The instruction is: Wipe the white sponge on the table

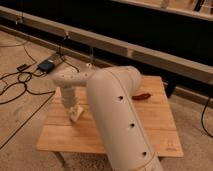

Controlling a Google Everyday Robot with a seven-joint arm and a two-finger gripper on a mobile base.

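The light-wood slatted table [160, 125] fills the middle of the camera view. My white arm reaches across it from the lower right. My gripper [74, 114] points down at the table's left part. A pale off-white block, which looks like the white sponge [75, 115], is at the gripper's tip on the tabletop. The arm hides the middle of the table.
A small red-brown object [142, 96] lies on the table just right of my arm. A dark box [46, 65] and black cables [15, 85] lie on the floor to the left. A long dark bench with a metal rail [165, 57] runs behind the table.
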